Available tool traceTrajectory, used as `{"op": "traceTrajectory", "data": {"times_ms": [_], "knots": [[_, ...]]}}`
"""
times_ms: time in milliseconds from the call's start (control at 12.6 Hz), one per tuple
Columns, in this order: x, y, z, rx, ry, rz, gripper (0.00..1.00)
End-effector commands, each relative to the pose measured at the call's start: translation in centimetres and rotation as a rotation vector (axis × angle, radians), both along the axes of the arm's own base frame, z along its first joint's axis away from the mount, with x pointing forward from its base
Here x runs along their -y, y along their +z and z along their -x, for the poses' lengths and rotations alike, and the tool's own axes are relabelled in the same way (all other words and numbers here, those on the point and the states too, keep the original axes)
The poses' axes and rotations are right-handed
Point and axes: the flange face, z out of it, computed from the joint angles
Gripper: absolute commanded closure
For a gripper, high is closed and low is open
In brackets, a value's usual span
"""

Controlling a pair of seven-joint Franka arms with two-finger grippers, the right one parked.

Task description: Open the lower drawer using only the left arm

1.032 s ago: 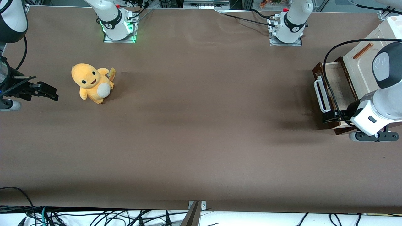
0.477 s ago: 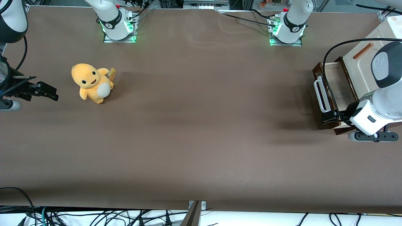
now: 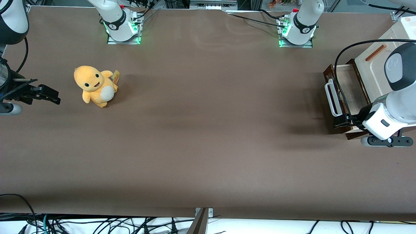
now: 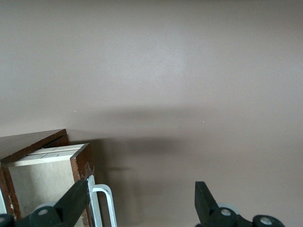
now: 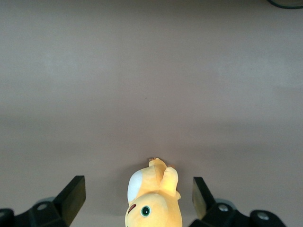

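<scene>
The lower drawer point(image 3: 328, 76) has a dark brown front and a long white loop handle point(image 3: 332, 98). It stands pulled out of the cabinet, and its pale wood tray point(image 3: 349, 88) shows. My left arm point(image 3: 395, 107) reaches down beside it. Its black gripper point(image 3: 342, 121) sits at the end of the drawer front nearer the front camera. In the left wrist view the gripper point(image 4: 139, 208) is open and holds nothing. The handle's end point(image 4: 105, 204) lies between the fingers, close to one finger point(image 4: 75, 202), next to the drawer's corner point(image 4: 81, 164).
The cream cabinet panel with a slim orange-brown handle point(image 3: 375, 52) stands above the drawer, at the working arm's end of the table. A yellow plush toy point(image 3: 94, 85) sits toward the parked arm's end; it also shows in the right wrist view point(image 5: 151, 201). Brown tabletop point(image 3: 208, 130) lies between.
The left arm stayed still; the gripper stays at the drawer front. A green light came on at the working arm's base.
</scene>
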Motion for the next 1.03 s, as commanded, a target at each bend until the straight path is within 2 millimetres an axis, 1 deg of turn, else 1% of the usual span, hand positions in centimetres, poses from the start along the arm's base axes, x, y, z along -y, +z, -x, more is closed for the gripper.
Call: {"op": "traceTrajectory", "data": {"times_ms": [0, 159, 238, 397, 635, 953], "knots": [[-0.3, 1.4, 0.6, 0.005, -0.024, -0.017, 0.00], [-0.1, 1.4, 0.5, 0.005, -0.028, -0.014, 0.00], [0.0, 1.0, 0.4, 0.002, -0.029, -0.007, 0.00], [0.8, 1.3, -0.1, 0.014, -0.036, -0.006, 0.00], [0.2, 1.4, -0.1, 0.015, -0.031, -0.011, 0.00], [0.9, 1.3, -0.1, 0.014, -0.041, -0.015, 0.00]]}}
